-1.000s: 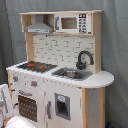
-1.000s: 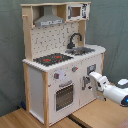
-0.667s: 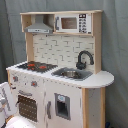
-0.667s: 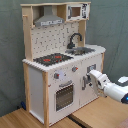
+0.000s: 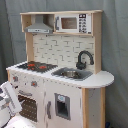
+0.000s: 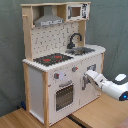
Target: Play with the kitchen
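The kitchen (image 5: 60, 75) is a tall white and light-wood toy, seen in both exterior views. It has a grey hood (image 5: 40, 25), a red-ringed black hob (image 5: 36, 66), a sink (image 5: 71, 74) and a black faucet (image 5: 84, 58). In the second exterior view the oven door (image 6: 64, 95) with its window sits under two knobs (image 6: 56, 76). My gripper (image 6: 86, 80) reaches in from the second exterior view's right. It is out in front of the kitchen, with a clear gap to the front. In the first exterior view my gripper (image 5: 13, 94) shows at the lower left, in front of the oven.
A toy microwave (image 5: 73, 22) fills the right part of the top shelf. The kitchen (image 6: 60, 65) stands on a wooden table (image 6: 100, 112) in front of a grey-green curtain (image 6: 115, 30). My white arm (image 6: 114, 89) stretches over the table's right part.
My gripper has edged a little closer to the kitchen's front, leftward and slightly up in the second exterior view. The kitchen itself has not moved.
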Controlling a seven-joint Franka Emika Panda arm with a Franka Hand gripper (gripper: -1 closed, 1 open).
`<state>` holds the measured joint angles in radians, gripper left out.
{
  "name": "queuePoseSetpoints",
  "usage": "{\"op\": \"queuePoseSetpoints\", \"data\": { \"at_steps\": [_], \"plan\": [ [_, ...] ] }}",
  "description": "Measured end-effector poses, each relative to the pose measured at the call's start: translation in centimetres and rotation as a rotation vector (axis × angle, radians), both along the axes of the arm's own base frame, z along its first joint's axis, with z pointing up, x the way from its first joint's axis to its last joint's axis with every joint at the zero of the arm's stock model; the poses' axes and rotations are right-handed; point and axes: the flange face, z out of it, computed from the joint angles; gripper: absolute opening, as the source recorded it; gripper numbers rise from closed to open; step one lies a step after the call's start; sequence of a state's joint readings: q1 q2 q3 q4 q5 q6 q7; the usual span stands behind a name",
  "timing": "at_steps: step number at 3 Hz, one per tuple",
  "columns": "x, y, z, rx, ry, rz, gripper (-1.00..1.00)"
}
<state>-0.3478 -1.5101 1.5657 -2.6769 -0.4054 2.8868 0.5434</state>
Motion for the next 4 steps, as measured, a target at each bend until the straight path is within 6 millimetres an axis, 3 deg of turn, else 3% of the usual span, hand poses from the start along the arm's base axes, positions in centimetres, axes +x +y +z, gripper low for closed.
{"op": "queuePoseSetpoints", "data": {
  "at_steps": [2, 3, 4],
  "plan": [
    [1.8, -0.2, 1.1, -0.148, 0.032, 0.033, 1.00],
    [3.1, -0.6, 2.1, -0.186, 0.050, 0.051, 1.00],
    [5.0, -1.6, 1.9, -0.202, 0.082, 0.066, 1.00]
  ]
}}
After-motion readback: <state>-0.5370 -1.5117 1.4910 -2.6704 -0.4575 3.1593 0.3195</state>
